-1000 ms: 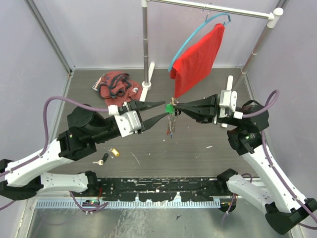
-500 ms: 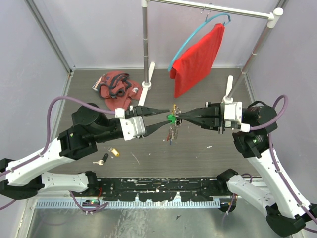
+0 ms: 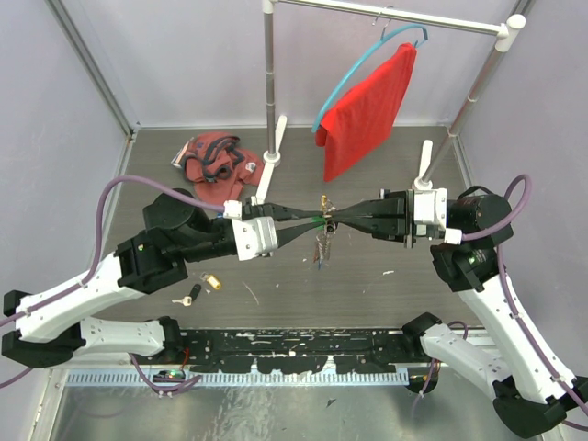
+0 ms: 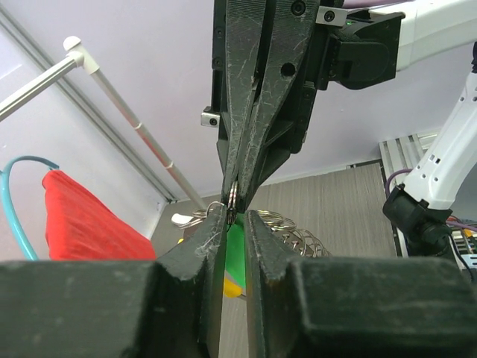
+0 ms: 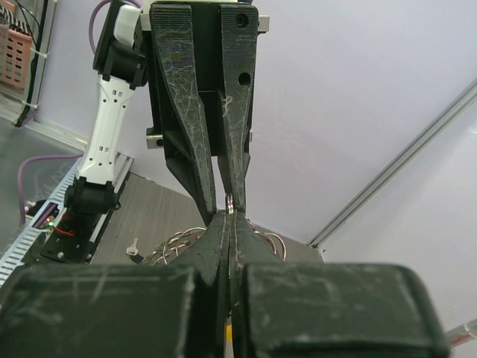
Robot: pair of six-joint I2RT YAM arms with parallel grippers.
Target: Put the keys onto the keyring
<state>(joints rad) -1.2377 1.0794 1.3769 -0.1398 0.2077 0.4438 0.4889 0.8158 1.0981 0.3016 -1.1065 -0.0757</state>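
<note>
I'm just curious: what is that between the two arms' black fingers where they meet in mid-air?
A silver keyring with a green-headed key; the left wrist view shows it best.

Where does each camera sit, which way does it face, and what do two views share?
Top external: above and behind the bases, looking down on the grey table; both arms show, left gripper and right gripper tip to tip.
Left wrist: behind the left gripper, looking along its black fingers at the right gripper pinching the silver keyring.
Right wrist: behind the right gripper, looking along its shut fingers at the left gripper.
Shared: top and left wrist both show the hanging red cloth.
</note>
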